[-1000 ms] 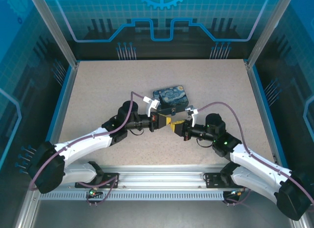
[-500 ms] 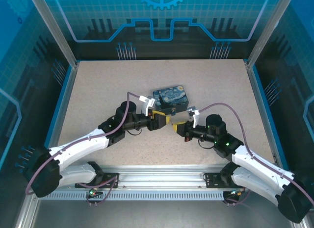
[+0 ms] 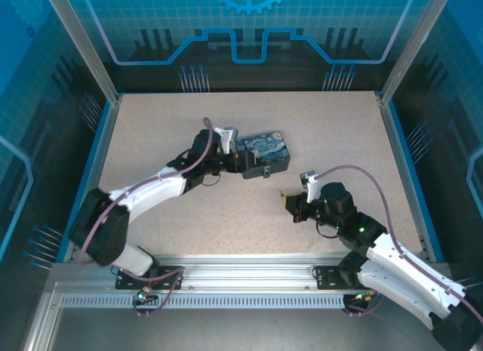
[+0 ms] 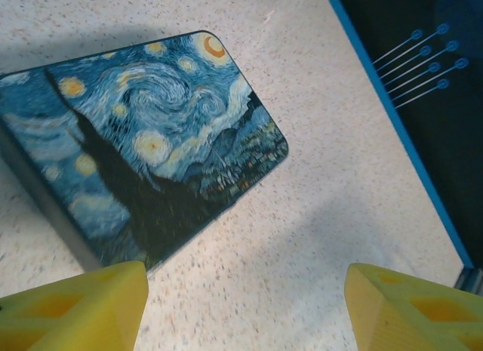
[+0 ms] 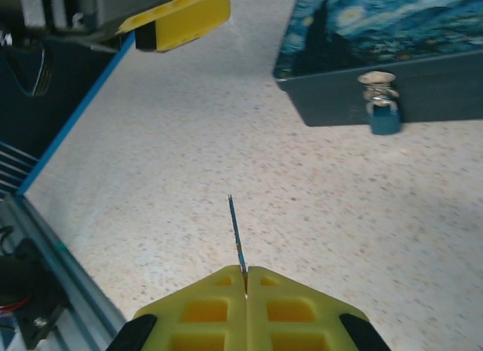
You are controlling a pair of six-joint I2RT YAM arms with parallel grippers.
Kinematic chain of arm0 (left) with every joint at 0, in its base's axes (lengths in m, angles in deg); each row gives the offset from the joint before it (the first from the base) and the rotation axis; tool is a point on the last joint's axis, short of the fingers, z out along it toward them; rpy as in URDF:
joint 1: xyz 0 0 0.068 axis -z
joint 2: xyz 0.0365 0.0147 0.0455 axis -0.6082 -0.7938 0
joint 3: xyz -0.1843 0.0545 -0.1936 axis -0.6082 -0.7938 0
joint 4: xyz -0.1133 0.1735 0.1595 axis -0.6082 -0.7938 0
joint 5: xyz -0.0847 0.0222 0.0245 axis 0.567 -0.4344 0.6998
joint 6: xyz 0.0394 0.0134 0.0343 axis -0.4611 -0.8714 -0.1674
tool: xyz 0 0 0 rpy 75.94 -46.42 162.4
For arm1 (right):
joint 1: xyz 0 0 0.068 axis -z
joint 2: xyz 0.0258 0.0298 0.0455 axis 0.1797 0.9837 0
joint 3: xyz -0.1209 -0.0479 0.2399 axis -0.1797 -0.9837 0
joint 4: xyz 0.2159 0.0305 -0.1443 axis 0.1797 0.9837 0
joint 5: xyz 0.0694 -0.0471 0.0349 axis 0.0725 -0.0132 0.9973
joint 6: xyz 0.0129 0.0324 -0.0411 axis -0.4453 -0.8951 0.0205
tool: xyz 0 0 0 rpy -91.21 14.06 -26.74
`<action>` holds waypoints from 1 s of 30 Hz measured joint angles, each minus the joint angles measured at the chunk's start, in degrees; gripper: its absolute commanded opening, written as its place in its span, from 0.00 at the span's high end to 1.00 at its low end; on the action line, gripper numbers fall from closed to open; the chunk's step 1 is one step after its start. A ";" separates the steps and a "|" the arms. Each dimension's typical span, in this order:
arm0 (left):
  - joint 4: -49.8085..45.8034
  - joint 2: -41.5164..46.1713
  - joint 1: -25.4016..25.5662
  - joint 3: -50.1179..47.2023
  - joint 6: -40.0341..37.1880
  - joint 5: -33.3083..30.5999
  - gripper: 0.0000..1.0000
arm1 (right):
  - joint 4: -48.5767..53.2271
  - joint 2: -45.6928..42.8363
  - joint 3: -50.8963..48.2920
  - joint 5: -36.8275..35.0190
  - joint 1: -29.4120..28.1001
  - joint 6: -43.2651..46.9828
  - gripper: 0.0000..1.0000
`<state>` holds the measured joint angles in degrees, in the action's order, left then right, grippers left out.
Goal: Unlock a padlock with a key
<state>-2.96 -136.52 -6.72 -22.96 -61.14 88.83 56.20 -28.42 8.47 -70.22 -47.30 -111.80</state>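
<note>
Right end effector [image 5: 245, 279]: yellow fingers closed on a thin grey metal key [image 5: 235, 229], whose blade juts straight ahead over the speckled desk [image 5: 173, 155]. Small dark-blue padlock [image 5: 379, 111] with metallic shackle: hangs on the near wall of the swirl-painted blue-and-yellow rectangular tin [image 5: 400, 26], ahead and right of the blade's line, well apart from its tip. Left end effector [image 4: 245, 306]: nearer the tin, jaws spread, empty. Keyhole not discernible.
</note>
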 measured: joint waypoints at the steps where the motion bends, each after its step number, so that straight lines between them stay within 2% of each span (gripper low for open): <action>1: -1.01 -3.02 0.09 2.89 -0.48 0.13 0.30 | 1.31 -0.76 0.07 -1.03 0.00 0.13 1.00; 7: -7.32 -16.15 1.99 17.49 -4.13 0.24 0.30 | 8.26 -6.03 0.09 -6.67 0.00 0.13 1.00; 13: -12.76 -24.92 6.12 29.75 -7.02 0.48 0.29 | 13.73 -10.01 0.09 -10.60 0.00 0.13 1.00; 17: -15.91 -29.92 6.95 36.24 -7.98 0.72 0.29 | 16.46 -10.60 0.09 -12.09 0.00 0.15 1.00; 22: -19.85 -34.14 6.93 41.09 -8.94 0.74 0.29 | 18.53 -10.64 0.15 -12.90 0.00 0.37 1.00; 30: -22.21 -34.49 7.65 42.27 -10.99 0.98 0.31 | 19.15 -10.62 0.48 -13.75 0.00 0.59 1.00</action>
<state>-25.17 -171.01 0.93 19.31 -72.13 89.81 75.34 -39.04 8.95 -83.97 -47.30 -111.21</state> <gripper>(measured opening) 0.694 0.050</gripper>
